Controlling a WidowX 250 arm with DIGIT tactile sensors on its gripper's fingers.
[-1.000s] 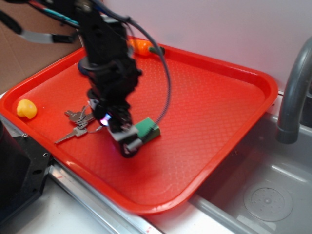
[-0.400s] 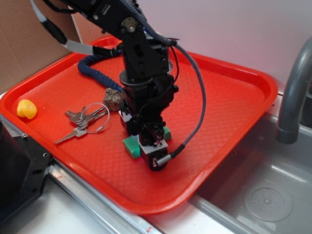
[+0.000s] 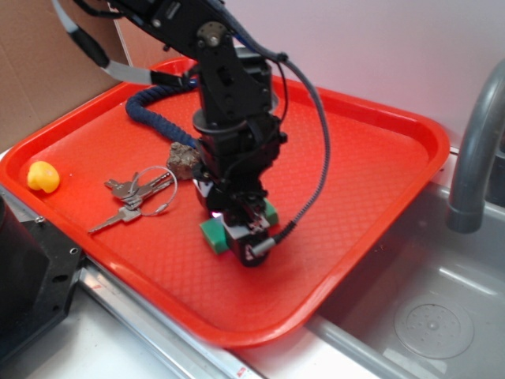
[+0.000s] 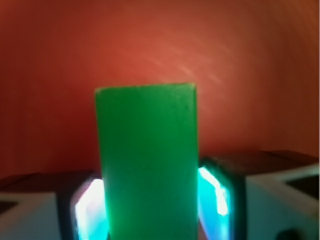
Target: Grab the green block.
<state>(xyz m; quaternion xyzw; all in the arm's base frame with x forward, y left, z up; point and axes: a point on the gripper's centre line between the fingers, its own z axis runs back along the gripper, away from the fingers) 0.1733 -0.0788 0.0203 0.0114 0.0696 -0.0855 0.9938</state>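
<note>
- A yellow toy (image 3: 43, 176) is sitting near the tray's (image 3: 371, 158) left corner.
- Keys (image 3: 136, 197) are lying beside the front-left edge, with a brown lump (image 3: 184, 159) just right of them.
- The gripper (image 3: 241, 233) is reaching down near the tray's middle, its pads (image 4: 214, 192) sitting on either side of the block (image 3: 211, 231); the jaws are looking narrowed onto it, though the blurred wrist view is leaving actual contact unclear.
- The block is lying on the tray toward the front edge.
- A faucet (image 3: 476, 150) is standing past the right edge.
</note>
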